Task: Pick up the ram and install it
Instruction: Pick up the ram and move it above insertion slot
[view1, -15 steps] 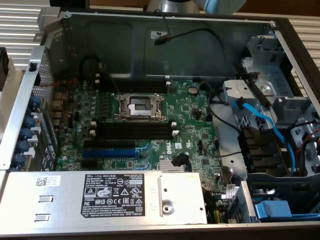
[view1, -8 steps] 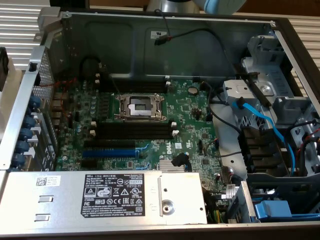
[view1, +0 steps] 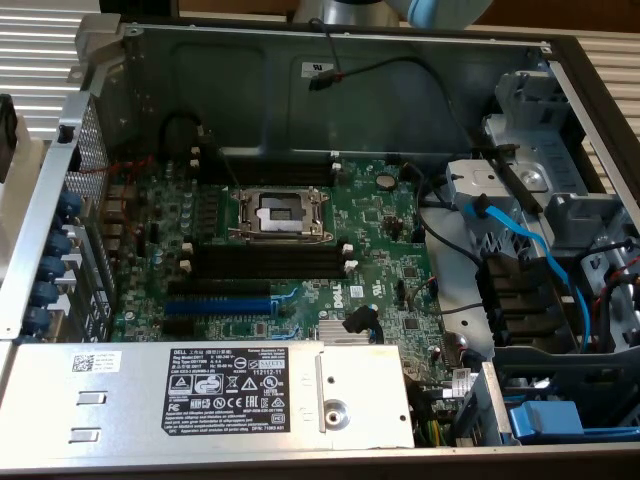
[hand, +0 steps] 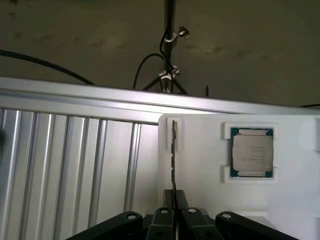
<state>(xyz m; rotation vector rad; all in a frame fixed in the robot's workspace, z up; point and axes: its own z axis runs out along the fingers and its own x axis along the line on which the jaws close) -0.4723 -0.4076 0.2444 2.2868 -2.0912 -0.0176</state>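
End effector (hand: 174, 194) is closing tight on the near end of the ram (hand: 173, 147), which is standing on edge along the white tray's (hand: 200, 170) edge beside a CPU (hand: 251, 152), long axis pointing straight away from the fingers, while the exterior view is showing the open case's motherboard (view1: 385, 255) and a DELL-labelled power supply (view1: 200, 385).
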